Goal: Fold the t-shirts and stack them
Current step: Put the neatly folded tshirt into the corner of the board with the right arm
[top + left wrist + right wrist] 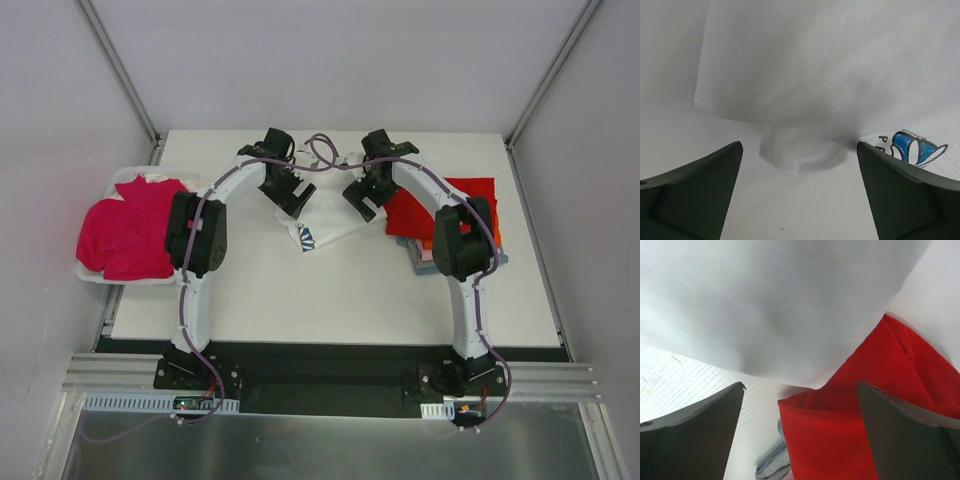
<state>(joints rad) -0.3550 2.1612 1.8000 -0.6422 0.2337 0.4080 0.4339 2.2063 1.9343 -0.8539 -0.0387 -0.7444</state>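
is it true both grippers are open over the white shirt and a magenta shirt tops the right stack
No, the top external view shows a red shirt topping that stack. The left gripper and right gripper are open over the white shirt.

- White shirt point(325, 228): far part hidden under left claw point(295, 203) and right claw point(362, 205); full outline cannot be told.
- Lettering point(883, 145): blurred, unreadable.
- Lower shirts point(422, 256) under red shirt point(440, 200): only thin edges show; right arm point(462, 240) covers part.
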